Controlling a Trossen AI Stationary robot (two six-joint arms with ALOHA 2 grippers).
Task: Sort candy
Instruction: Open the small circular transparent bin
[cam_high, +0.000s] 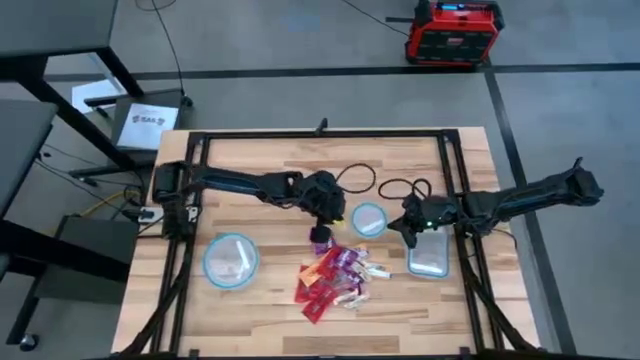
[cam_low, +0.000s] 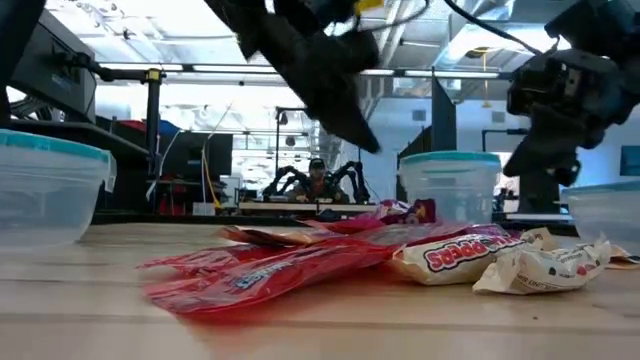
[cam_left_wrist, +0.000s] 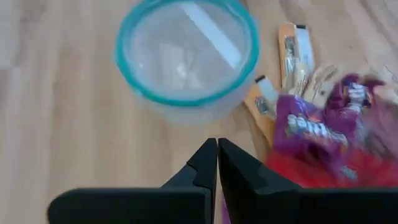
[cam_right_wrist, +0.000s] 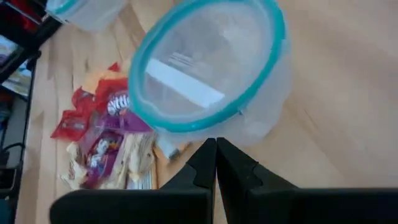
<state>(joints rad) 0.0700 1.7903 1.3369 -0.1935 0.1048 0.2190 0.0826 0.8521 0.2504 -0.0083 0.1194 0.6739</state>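
Candy (cam_high: 335, 278) lies in a loose heap of red, purple, orange and whitish wrappers on the wooden table (cam_high: 260, 315), between the large round bowl (cam_high: 231, 260) and the clear rectangular tub (cam_high: 430, 254). Left gripper (cam_high: 321, 236) hangs just above the heap's upper edge, beside the small round bowl (cam_high: 369, 220); its fingers (cam_left_wrist: 208, 169) are pressed together and pinch nothing. Right gripper (cam_high: 408, 231) sits between the small bowl and the tub, apart from the heap, its fingers (cam_right_wrist: 208, 165) likewise pressed together and holding no sweet.
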